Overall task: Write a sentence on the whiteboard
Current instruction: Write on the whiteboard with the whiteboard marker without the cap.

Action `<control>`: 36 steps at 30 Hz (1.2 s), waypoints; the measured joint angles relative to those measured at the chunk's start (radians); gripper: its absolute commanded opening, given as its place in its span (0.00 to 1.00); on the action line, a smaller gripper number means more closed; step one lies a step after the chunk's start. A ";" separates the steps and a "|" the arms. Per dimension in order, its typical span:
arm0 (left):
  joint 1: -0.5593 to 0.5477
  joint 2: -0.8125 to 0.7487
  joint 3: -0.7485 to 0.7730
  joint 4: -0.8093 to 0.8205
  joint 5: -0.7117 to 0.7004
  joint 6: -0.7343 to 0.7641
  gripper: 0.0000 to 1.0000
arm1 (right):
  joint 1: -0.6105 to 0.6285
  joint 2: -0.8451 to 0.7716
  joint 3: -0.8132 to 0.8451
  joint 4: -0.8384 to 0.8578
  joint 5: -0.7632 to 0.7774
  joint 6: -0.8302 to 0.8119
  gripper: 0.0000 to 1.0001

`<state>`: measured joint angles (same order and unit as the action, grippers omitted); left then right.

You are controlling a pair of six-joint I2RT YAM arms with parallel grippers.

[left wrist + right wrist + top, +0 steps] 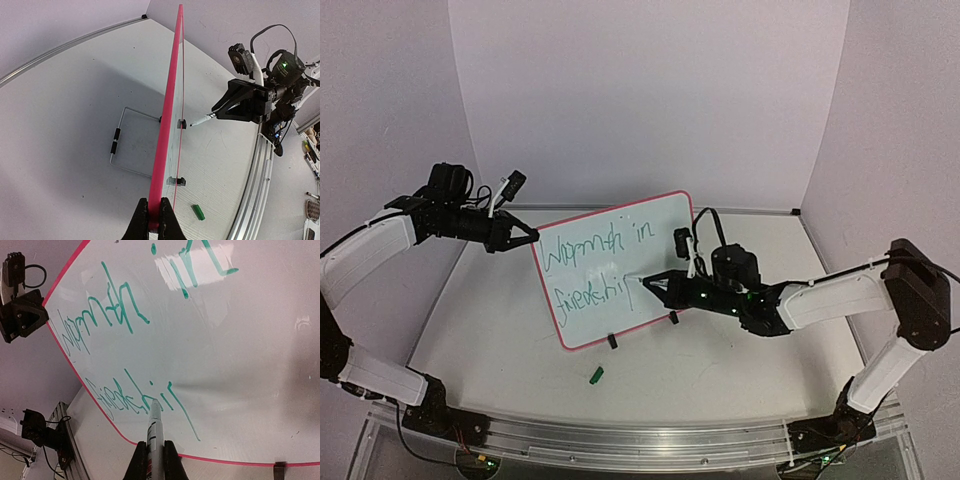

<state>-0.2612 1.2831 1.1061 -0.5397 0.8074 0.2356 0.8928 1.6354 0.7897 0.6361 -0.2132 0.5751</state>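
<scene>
Light was bright, even and overhead, with a faint violet cast. A white glare patch sat on the whiteboard (215,345) near its upper edge in the right wrist view. A soft shadow lay on the table (55,150) beside it. Both wrist views bowed straight edges. The top view was soft and low in detail.

The whiteboard (665,250) carries the sentence (592,270) in green script, two lines: roughly "Warmth in" over "friendship".

White table (720,370) with propped whiteboard (620,275) and green cap (597,375)
</scene>
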 measured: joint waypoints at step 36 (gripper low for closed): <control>-0.001 0.000 0.000 0.000 0.000 0.000 0.00 | 0.004 0.031 0.010 -0.027 0.102 -0.013 0.00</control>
<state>-0.2620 1.2831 1.1061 -0.5396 0.8072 0.2353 0.8970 1.6668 0.7994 0.6095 -0.1110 0.5617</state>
